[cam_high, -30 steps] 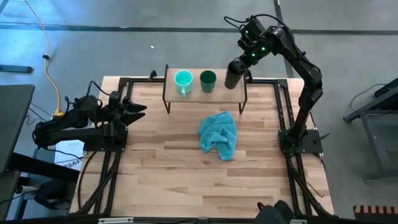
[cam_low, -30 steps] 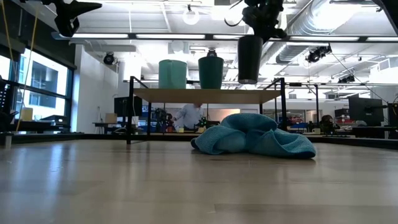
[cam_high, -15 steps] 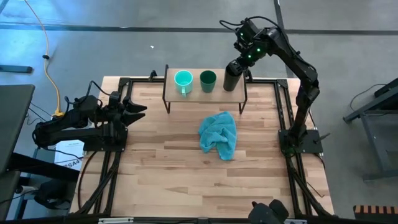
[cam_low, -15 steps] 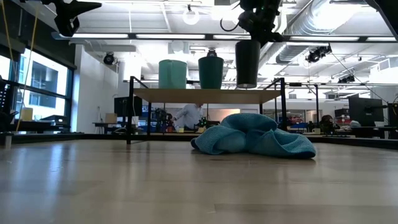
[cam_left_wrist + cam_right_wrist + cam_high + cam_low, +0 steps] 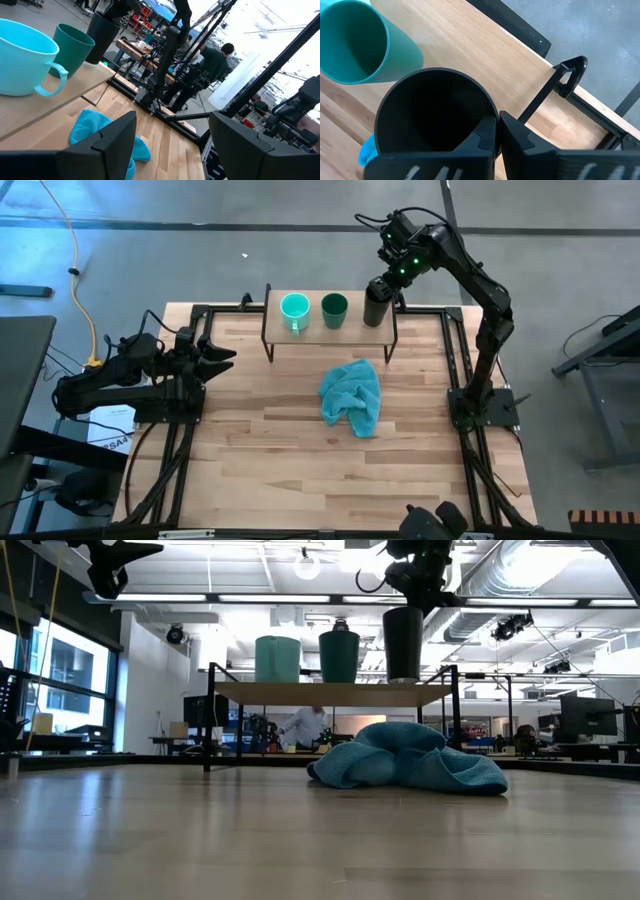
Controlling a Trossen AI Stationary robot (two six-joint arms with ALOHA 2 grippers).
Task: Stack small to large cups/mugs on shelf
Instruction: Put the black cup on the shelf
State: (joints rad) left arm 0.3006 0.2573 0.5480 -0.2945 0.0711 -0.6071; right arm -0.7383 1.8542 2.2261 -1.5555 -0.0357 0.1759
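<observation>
The shelf (image 5: 329, 331) stands at the table's far edge. On it, from left to right, stand the light turquoise mug (image 5: 294, 308), the dark green cup (image 5: 334, 308) and the taller black cup (image 5: 375, 304). My right gripper (image 5: 386, 284) is shut on the black cup (image 5: 403, 643) at the shelf's right end; the cup's base is at the board's top (image 5: 330, 692). My left gripper (image 5: 226, 356) is open and empty over the table's left side, clear of the shelf. My right gripper holds the black cup by its rim (image 5: 493, 116), on the side away from the green cup (image 5: 355, 47). One finger (image 5: 481, 142) is inside the cup and one (image 5: 522, 134) outside. The fingers come from above, pointing down. The cup is upright; whether its base touches the shelf I cannot tell.
A crumpled teal cloth (image 5: 352, 396) lies on the table in front of the shelf, right of the middle. Black frames run along the table's left and right edges. A person shows in the room beyond the table (image 5: 212, 57).
My right gripper has gone down with the black cup, still shut on it. The cup has stayed upright and has come from just above the shelf's right end down to the level of the board, beside the green cup.
</observation>
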